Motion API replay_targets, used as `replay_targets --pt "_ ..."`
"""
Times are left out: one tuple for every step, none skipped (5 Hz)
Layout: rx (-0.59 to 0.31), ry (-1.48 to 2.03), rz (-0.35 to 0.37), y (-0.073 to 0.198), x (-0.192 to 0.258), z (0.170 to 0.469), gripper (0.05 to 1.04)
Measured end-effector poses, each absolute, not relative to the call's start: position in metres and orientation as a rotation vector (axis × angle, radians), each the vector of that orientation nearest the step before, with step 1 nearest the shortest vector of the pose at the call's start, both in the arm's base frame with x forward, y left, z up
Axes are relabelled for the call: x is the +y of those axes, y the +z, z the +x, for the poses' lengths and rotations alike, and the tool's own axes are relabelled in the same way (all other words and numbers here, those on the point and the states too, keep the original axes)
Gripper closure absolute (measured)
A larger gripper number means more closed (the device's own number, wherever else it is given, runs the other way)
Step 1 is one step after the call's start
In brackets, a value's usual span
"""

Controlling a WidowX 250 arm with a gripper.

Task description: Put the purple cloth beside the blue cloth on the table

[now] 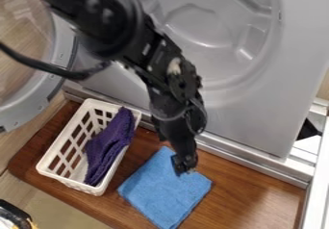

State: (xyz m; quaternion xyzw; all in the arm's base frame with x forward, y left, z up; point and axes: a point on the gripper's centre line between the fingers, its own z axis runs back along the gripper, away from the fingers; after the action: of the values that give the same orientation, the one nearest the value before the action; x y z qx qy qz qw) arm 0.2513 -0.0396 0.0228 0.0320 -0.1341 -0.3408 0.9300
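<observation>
purple cloth (108, 148) looked light and limp in the basket (97, 189), best pinched at its raised upper end; whether the gripper (184, 165) was open, i couldn't tell.

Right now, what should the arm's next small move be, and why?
Probably a shift sideways toward the white basket, staying above its rim: the purple cloth lies in there, while the gripper is over the blue cloth.
</observation>
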Motion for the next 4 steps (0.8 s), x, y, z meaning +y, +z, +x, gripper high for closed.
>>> replay_targets --pt "-0.3 -0.586 0.131 0.04 -0.011 0.251 0.084" --pt "-0.294 -0.448 0.171 0.043 0.03 0.249 0.084" --pt "-0.265 -0.378 0.155 0.031 0.053 0.245 0.084" --pt "-0.228 -0.367 0.138 0.014 0.053 0.246 0.083"
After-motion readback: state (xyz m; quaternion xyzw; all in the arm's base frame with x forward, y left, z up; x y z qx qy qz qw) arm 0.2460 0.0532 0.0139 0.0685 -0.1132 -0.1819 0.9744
